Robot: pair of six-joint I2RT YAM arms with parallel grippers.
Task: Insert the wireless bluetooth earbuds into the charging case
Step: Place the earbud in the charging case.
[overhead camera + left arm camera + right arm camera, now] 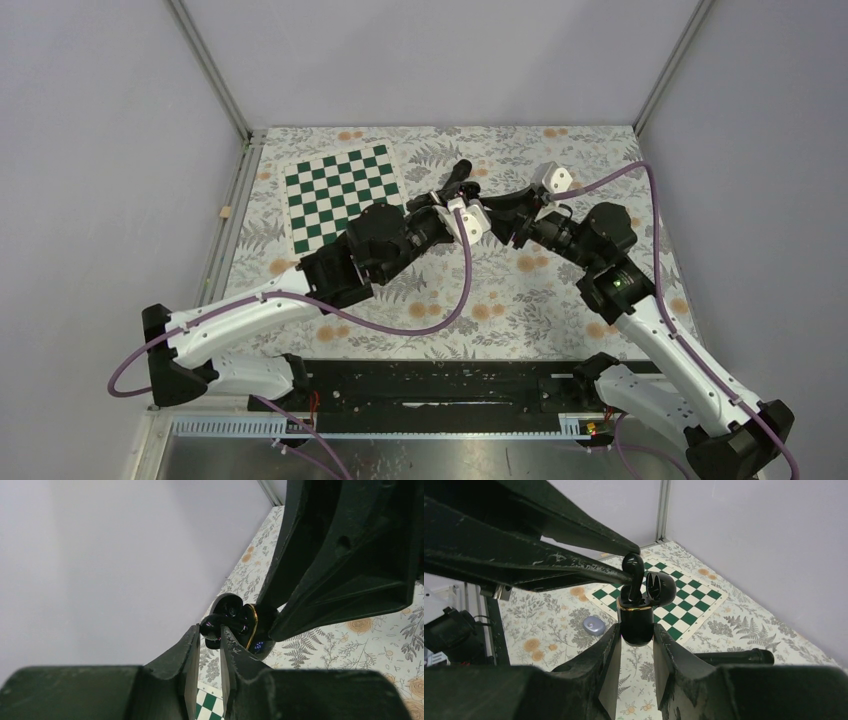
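Nearest the left wrist lens, left jaws narrow, pinching a black earbud [221, 622] near its head, stem aimed down at the open charging case [257, 632], ready for sliding into its socket. Right jaws clamped around that case, holding it upright above the table [554, 625], lid tipped back, mouth free. From the right wrist: small pale purple object [594, 625], checkered mat [689, 602], black marker [736, 656] lying below. From above, earbud and case lost among the arms.

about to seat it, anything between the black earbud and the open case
Nothing visible: the left gripper holds the black earbud right at the mouth of the charging case in the right gripper, lid swung open.
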